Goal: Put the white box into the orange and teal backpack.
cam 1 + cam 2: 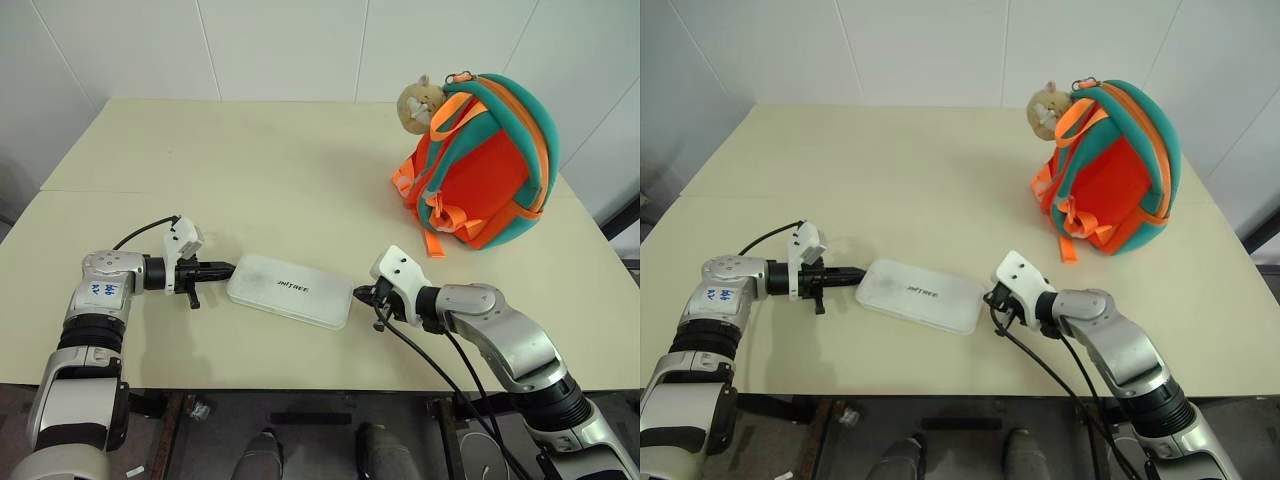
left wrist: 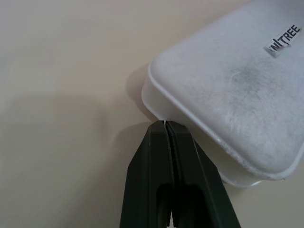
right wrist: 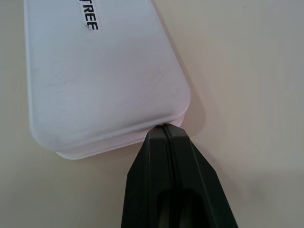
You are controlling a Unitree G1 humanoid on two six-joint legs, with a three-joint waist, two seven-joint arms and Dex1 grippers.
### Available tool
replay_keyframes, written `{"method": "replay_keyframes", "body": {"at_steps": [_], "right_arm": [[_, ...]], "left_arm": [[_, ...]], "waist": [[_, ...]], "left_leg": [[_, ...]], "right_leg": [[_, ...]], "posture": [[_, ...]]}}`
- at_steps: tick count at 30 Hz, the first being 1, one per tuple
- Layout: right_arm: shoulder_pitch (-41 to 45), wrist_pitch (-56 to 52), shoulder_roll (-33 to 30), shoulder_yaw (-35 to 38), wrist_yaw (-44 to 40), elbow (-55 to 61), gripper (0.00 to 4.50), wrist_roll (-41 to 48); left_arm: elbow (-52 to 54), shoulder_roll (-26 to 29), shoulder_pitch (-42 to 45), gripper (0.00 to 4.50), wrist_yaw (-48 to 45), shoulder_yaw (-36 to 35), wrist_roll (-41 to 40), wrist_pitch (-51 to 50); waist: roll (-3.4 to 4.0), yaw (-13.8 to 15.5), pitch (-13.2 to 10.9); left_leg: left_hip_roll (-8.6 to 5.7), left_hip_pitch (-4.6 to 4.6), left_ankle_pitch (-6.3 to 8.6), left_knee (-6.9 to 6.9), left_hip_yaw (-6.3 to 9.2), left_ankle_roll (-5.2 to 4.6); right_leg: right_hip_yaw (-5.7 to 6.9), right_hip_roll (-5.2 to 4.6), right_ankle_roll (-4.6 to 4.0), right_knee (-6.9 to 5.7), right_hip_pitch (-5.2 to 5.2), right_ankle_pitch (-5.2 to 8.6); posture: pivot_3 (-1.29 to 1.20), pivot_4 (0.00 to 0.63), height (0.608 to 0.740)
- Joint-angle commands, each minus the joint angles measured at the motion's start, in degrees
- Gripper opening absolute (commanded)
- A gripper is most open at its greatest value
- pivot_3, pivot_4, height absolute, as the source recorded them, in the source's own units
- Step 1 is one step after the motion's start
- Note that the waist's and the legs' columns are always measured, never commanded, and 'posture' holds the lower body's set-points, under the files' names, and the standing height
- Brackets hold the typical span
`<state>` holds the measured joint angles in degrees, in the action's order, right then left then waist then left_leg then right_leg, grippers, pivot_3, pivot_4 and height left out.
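While the rounded orange and teal fabric backpack (image 1: 484,160) stands upright near the worktop's (image 1: 250,170) far right corner, the flat, smooth white plastic box (image 1: 291,290) lies near the front edge — left pincer (image 1: 226,268) and right pincer (image 1: 361,293), both pressed together, touching its ends.

You have one white box (image 1: 290,291) on the one cream table (image 1: 270,170), with one orange and teal backpack (image 1: 485,165) at about two o'clock from it. One tan plush animal (image 1: 419,103) hangs on that backpack. Two grippers flank the box: left gripper (image 1: 228,268) and right gripper (image 1: 358,294).
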<state>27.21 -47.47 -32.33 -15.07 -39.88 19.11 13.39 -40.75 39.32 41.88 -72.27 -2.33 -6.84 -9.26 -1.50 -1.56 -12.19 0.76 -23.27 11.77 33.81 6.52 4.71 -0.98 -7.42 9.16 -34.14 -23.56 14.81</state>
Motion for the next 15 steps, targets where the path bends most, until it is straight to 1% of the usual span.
{"method": "replay_keyframes", "body": {"at_steps": [1,6,15], "right_arm": [[1.38,0.6,-1.13,0.98,-2.03,2.77,0.0,1.14],[1.13,0.91,-3.2,1.76,-3.59,2.51,0.0,1.29],[0.52,3.04,-6.23,2.41,-6.03,0.94,0.0,0.61]], "left_arm": [[6.36,0.83,-2.2,0.05,-2.42,1.53,-1.41,-4.27],[14.17,1.7,-5.3,0.05,-3.61,2.65,-2.65,-10.25],[22.12,2.95,-8.04,0.05,-4.32,4.82,-3.66,-16.56]], "waist": [[0.0,0.0,0.0],[0.0,0.0,0.0],[0.0,0.01,0.0]], "left_leg": [[0.0,0.0,0.0,0.0,0.0,0.0],[0.0,0.0,0.01,0.0,0.0,0.0],[0.0,0.0,0.02,0.0,0.0,0.01]], "right_leg": [[0.0,0.0,0.0,0.0,0.0,0.0],[-0.02,0.0,-0.02,0.02,0.0,0.01],[-0.02,-0.01,-0.03,0.05,0.01,0.02]], "posture": [[0.0,0.15,0.74],[0.0,0.15,0.74],[0.0,0.15,0.74]]}}
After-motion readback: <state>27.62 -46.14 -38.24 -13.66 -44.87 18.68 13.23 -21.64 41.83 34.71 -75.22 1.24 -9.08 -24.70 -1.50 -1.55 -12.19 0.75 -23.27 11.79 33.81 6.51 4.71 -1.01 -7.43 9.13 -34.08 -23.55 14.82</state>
